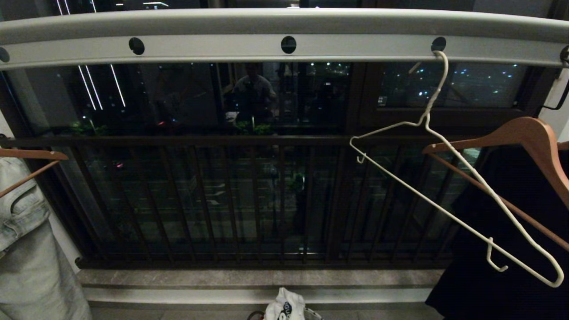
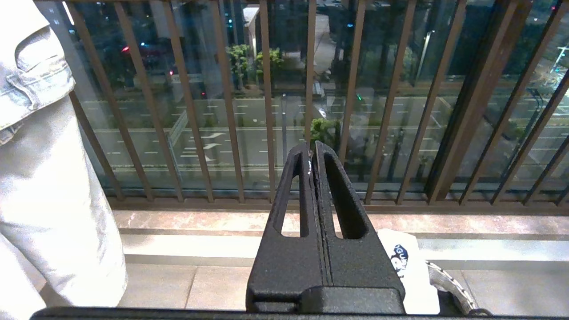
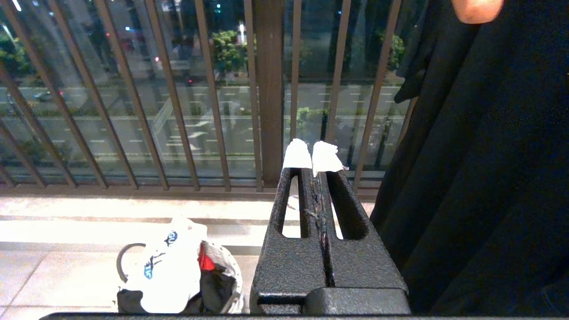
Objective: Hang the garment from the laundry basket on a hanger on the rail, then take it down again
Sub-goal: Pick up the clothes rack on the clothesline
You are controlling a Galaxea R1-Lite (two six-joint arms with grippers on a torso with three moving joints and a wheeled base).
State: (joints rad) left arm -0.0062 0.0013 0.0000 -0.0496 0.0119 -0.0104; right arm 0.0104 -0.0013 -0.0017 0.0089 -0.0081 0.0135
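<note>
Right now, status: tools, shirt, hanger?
Left tool and right tool shut, empty. T-shirt in the laundry basket. White wire hanger bare on the rail, wooden hanger crowding it.

The head view is dimly lit and bowed at its edges; in the wrist views the floor [image 3: 89,209] is washed out by glare.

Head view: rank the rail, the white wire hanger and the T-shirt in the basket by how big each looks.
1. Rail, spanning the whole picture.
2. White wire hanger, hanging tilted from a rail hole.
3. T-shirt, a small bundle cut off at the bottom edge, so its true size stays unsure.
</note>
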